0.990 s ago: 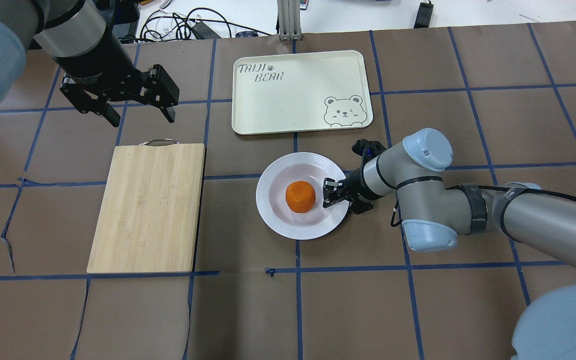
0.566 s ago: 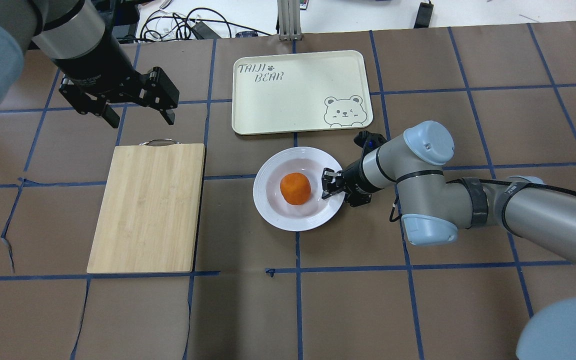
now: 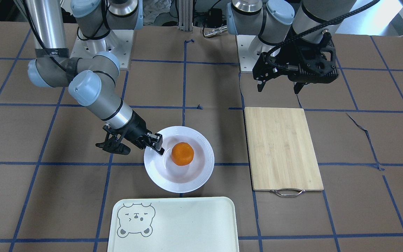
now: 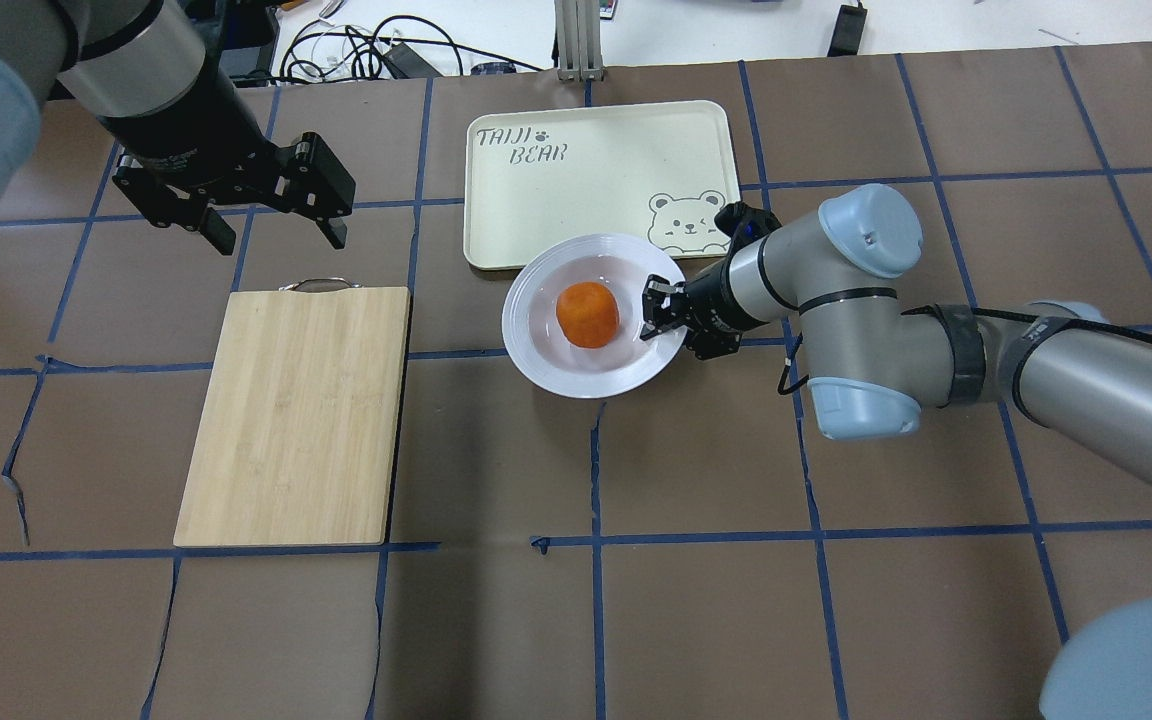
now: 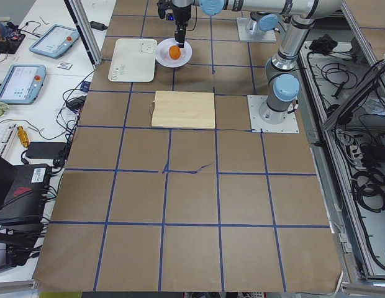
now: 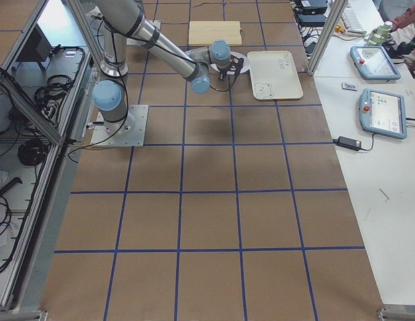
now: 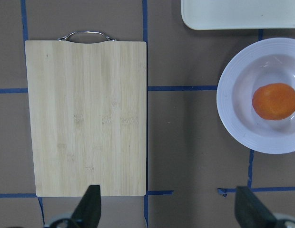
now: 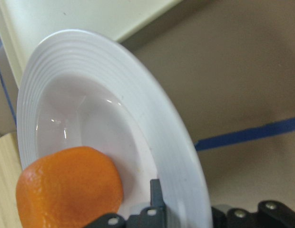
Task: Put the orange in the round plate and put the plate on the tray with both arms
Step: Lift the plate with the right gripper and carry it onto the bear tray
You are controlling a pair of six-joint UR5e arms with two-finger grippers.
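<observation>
A white round plate (image 4: 546, 365) holds the orange (image 4: 587, 314) in its sunken centre, just ahead of the right gripper (image 4: 658, 312), which pinches the plate's rim. The tray (image 4: 596, 180) lies just beyond the gripper, its long side across the table. Seen from overhead, the plate's rim covers the tray's near edge. The left gripper (image 4: 279, 238), fingers spread, hangs well apart from the plate, near a cutting board (image 4: 296, 415).

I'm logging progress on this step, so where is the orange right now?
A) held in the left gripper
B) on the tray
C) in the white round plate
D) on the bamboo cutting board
C: the orange sits in the sunken centre of the round plate, and the right gripper is clamped on that plate's rim.
</observation>
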